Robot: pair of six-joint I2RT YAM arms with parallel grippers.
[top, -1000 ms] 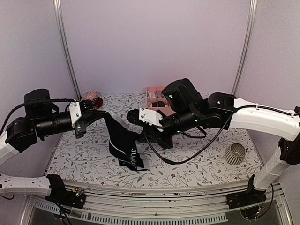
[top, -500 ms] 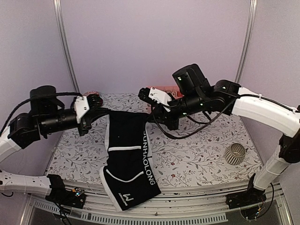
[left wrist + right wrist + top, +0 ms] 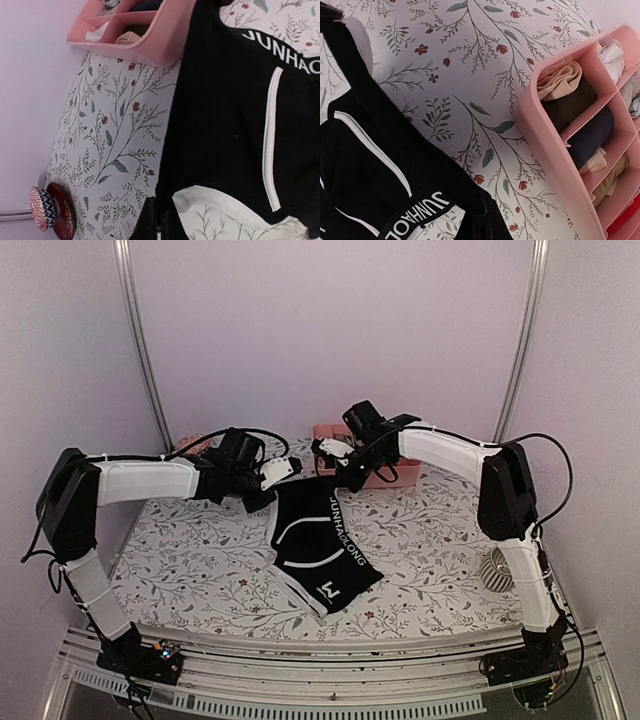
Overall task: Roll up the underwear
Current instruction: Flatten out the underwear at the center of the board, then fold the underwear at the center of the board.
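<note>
The black underwear with white letters on its black waistband hangs from both grippers, its near part on the floral table, waistband to the right. My left gripper is shut on its far left corner, and the left wrist view shows the fingers pinching the black fabric. My right gripper is shut on the far waistband corner, seen in the right wrist view beside the lettered band. A dark roll with a beige band sits in a tray compartment; I cannot tell if it is the other brief.
The pink divided tray stands at the back, just behind both grippers, and holds several fabric rolls. A red patterned bowl stands at the back left. A grey ribbed object sits at the right.
Both arms have reached far back with the underwear. It hung over the table's front edge and is now further back, its far edge still held up off the table, near the tray.
</note>
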